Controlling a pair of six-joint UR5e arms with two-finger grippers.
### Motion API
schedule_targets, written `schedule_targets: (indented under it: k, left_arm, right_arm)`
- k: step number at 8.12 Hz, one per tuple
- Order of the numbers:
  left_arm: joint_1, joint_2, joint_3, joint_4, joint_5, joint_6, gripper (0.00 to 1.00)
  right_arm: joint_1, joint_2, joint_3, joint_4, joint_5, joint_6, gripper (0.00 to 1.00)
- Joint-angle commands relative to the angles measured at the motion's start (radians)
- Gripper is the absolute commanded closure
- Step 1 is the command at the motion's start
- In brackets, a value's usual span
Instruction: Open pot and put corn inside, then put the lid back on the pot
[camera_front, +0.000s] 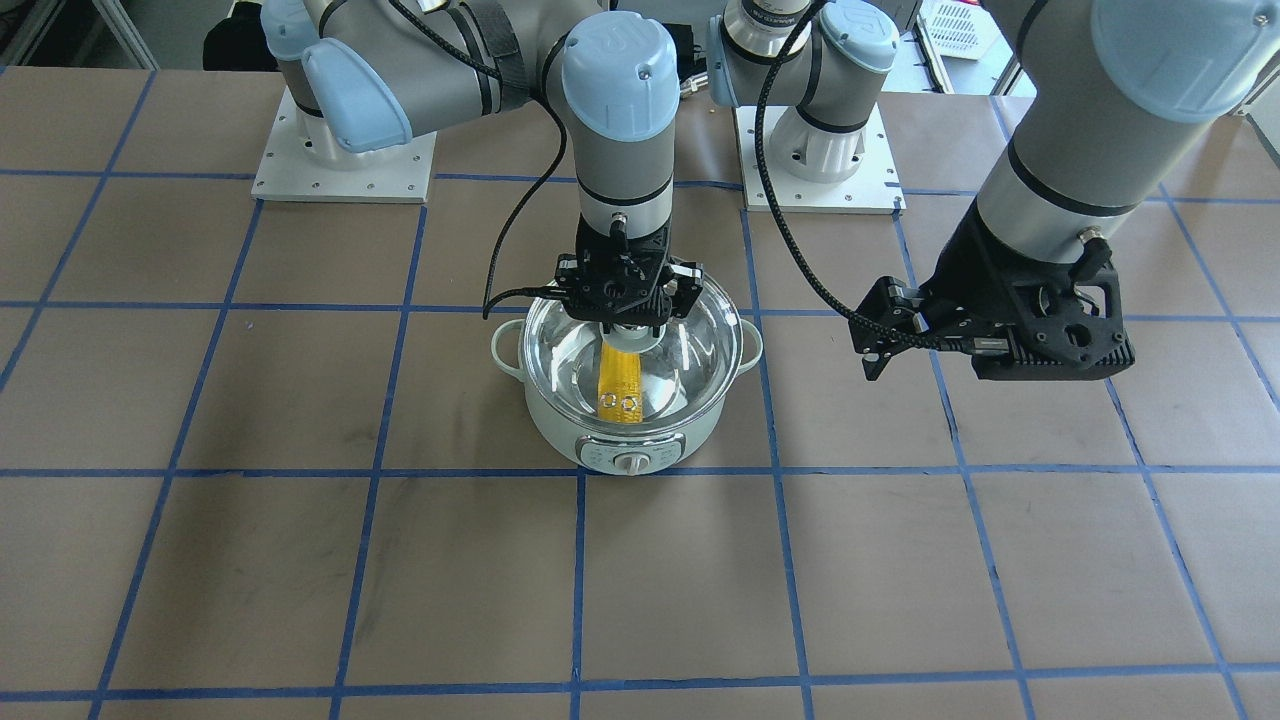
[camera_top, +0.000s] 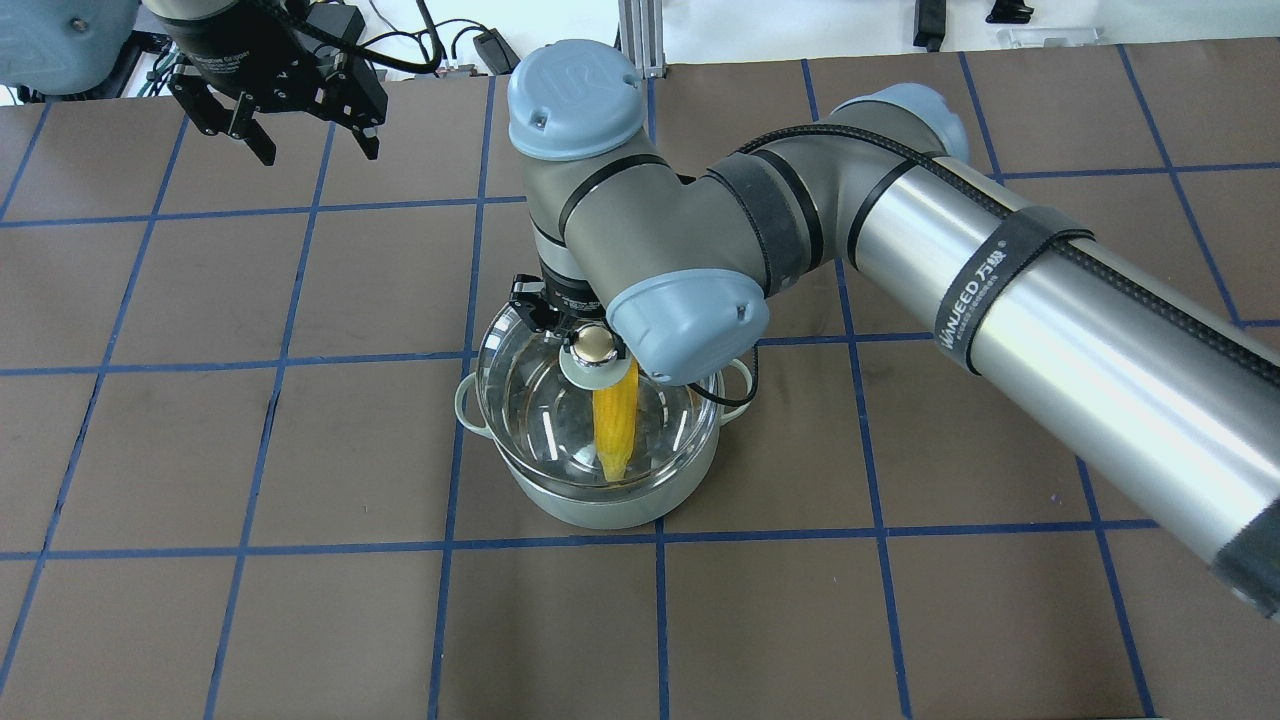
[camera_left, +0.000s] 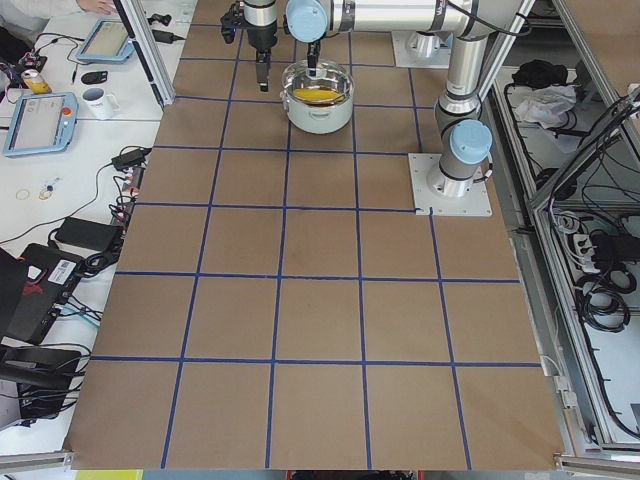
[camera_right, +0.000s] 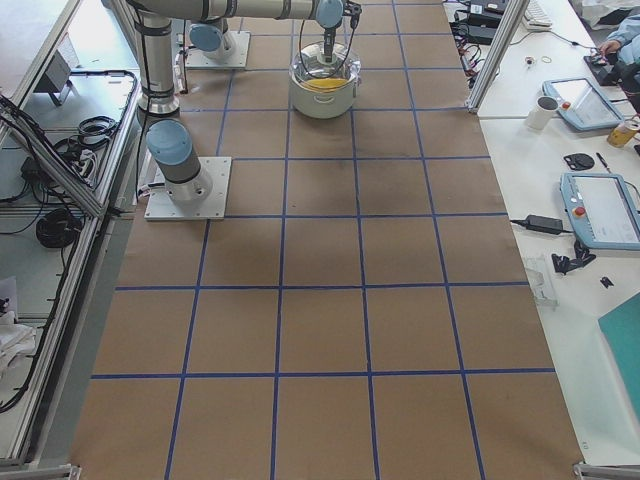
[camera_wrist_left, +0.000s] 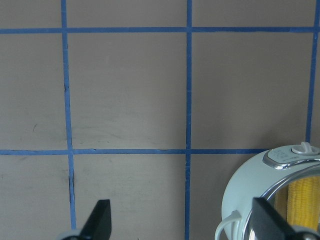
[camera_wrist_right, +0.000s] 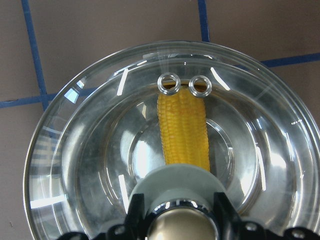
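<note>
The mint-green pot (camera_front: 560, 430) stands mid-table with the yellow corn (camera_front: 620, 385) lying inside. The clear glass lid (camera_front: 690, 340) covers the pot; I cannot tell whether it rests on the rim or hangs just above it. My right gripper (camera_front: 628, 325) comes straight down and is shut on the lid's knob. In the right wrist view its fingers (camera_wrist_right: 136, 212) flank the gold-capped knob, with the corn (camera_wrist_right: 183, 132) below the glass and two vent holes. My left gripper (camera_front: 872, 335) is open and empty, raised off to the pot's side; its wrist view shows the pot (camera_wrist_left: 250, 185).
Brown table mat with a blue tape grid. The two arm base plates (camera_front: 345, 165) (camera_front: 820, 170) sit behind the pot. The right arm's long forearm (camera_top: 1050, 330) crosses above the table. Side benches hold tablets (camera_right: 600, 210) and a mug (camera_right: 546, 110).
</note>
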Motion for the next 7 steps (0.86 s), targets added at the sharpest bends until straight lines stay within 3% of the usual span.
schedule_targets:
  k: [1, 7]
  left_arm:
    - [0.0, 0.0, 0.0, 0.001, 0.0, 0.001, 0.0]
    - [0.0, -0.002, 0.001, 0.001, 0.008, 0.001, 0.0]
  right_arm:
    - [0.0, -0.006, 0.0, 0.036, 0.003, -0.01, 1.0]
    - [0.0, 0.002, 0.002, 0.041, 0.003, -0.01, 0.95]
